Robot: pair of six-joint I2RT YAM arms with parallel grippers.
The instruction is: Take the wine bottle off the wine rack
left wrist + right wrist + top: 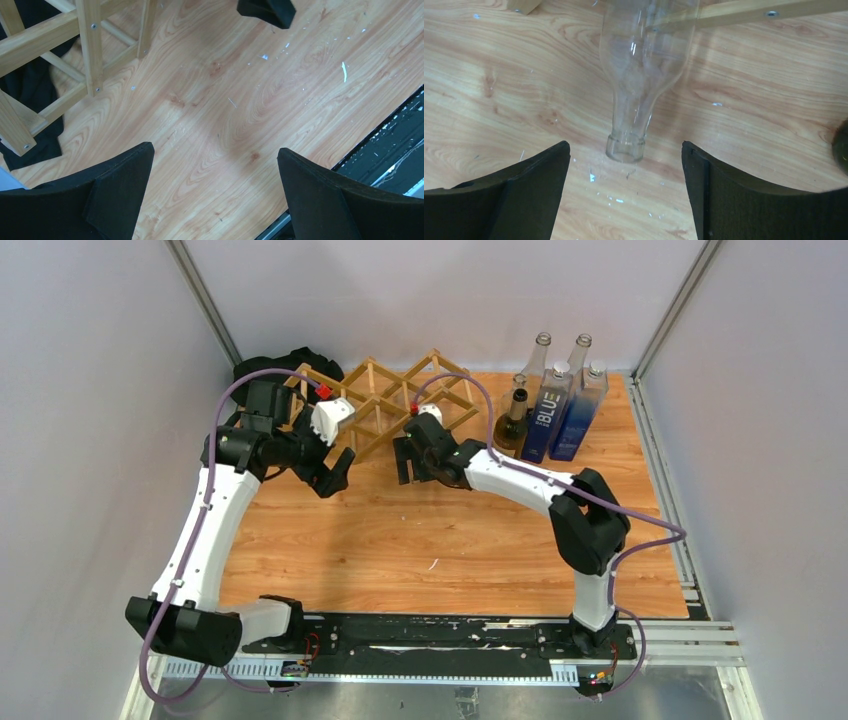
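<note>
Approach step: open right pincer (624,146) faces bottle (644,65) in rack (385,400) at twelve o'clock; next, likely advance and close on neck; left pincer (215,150) also open.

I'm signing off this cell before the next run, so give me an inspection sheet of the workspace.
Surface: wooden tabletop, scattered white flecks.
Job's things: wine rack at the back; clear bottle lying in it, neck sticking out.
Clutter: standing bottles back right; black cloth behind the rack.
Grippers: left gripper open over bare wood; right gripper open, facing the bottle mouth.
Cables: purple cable looping along each arm.
Surroundings: grey walls, metal frame posts.
</note>
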